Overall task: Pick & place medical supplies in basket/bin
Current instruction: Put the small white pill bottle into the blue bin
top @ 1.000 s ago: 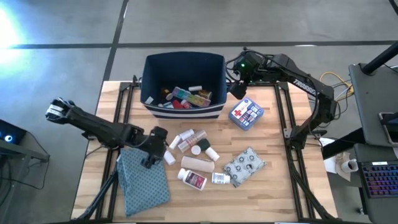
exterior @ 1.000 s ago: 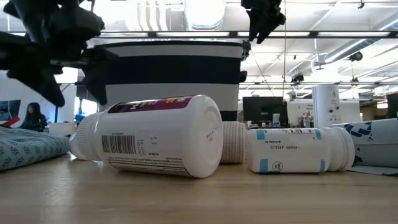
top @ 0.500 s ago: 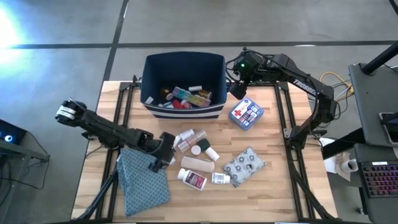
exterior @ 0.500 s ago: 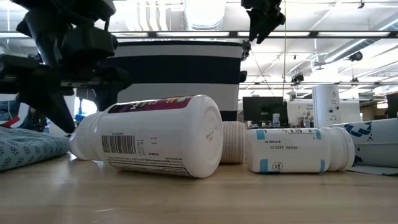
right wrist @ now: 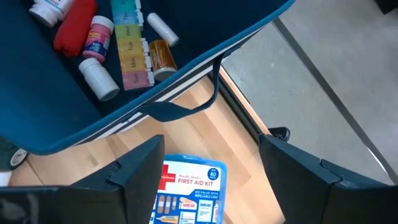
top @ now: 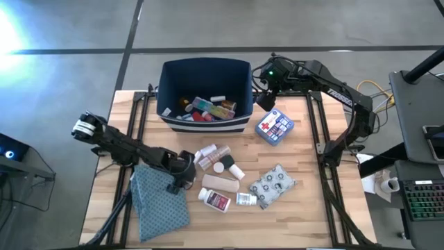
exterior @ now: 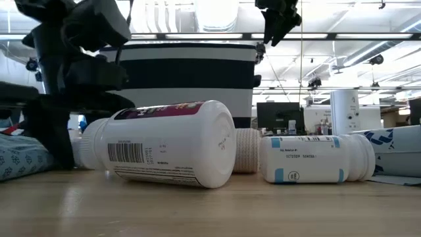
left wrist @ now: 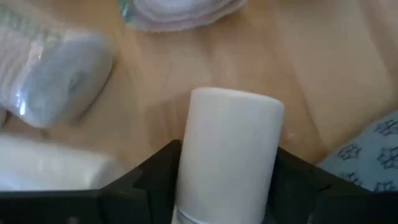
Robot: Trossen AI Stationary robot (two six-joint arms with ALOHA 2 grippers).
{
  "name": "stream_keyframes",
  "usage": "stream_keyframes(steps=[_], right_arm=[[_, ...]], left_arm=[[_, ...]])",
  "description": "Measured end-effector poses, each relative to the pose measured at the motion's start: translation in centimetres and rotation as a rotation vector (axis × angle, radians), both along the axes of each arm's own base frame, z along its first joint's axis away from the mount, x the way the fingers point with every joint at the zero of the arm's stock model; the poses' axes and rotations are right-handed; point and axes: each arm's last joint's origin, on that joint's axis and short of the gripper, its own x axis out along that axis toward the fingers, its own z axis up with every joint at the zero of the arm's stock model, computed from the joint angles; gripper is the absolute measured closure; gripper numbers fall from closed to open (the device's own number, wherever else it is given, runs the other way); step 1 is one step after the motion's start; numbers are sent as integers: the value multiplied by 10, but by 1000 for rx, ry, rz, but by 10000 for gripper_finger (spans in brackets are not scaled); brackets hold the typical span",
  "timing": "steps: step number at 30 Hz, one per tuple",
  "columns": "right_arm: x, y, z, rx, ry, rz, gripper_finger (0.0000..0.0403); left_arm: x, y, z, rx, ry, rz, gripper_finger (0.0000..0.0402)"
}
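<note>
The left gripper [top: 182,173] is at the table's near-left, pressed low among the scattered medical supplies, its jaws drawn in against a small white bottle [left wrist: 227,152] that lies on the wood between the two fingers, as the left wrist view shows. The step in hand appears to be the grasp itself; the next move would call for a clean lift clear of the neighbouring bottles, then a carry back across to the navy bin [top: 205,121] at the table's far edge. The left arm stretches in low from the left side, its wrist angled down over the corner of the teal dotted cloth [top: 159,205]. The right gripper [top: 266,96] waits high beside the bin's right wall, fingers spread with nothing between them, above the first aid box [top: 275,127]. Several supplies, among them a rainbow pill organizer [right wrist: 130,53] and a red tube [right wrist: 74,28], already lie inside the bin
</note>
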Motion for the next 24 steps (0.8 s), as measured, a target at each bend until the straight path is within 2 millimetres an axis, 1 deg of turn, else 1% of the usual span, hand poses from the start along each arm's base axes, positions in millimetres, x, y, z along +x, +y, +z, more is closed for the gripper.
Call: stream_keyframes(steps=[2, 4, 7, 9, 11, 14, 17, 19, 22, 24], right_arm=[[0, 0, 0, -3, 3, 5, 152], [-1, 0, 1, -28, 12, 4, 151], [-3, -1, 3, -105, 46, -24, 148], [-3, -2, 5, -141, 53, -23, 147], [-3, -3, 6, -167, 52, -13, 147], [-1, -5, 9, -241, 60, -21, 149], [1, -8, 13, -319, 71, -29, 146], [3, -10, 15, -350, 60, -15, 143], [7, -14, 18, -390, 46, 16, 139], [9, -16, 20, -414, 37, 32, 136]], left_arm=[[-3, 2, 7, 28, 61, 44, 238], [-5, 4, 18, 84, 86, 84, 244], [-8, 8, 42, 161, 86, 158, 241], [-10, 9, 62, 148, 82, 209, 235], [-12, 9, 89, 110, 46, 280, 233], [-18, 11, 138, 29, -48, 384, 232], [-22, 18, 193, -73, -250, 472, 232], [-26, 26, 229, -97, -411, 559, 232], [-33, 43, 276, -38, -672, 719, 231], [-40, 55, 300, 55, -815, 851, 231]])
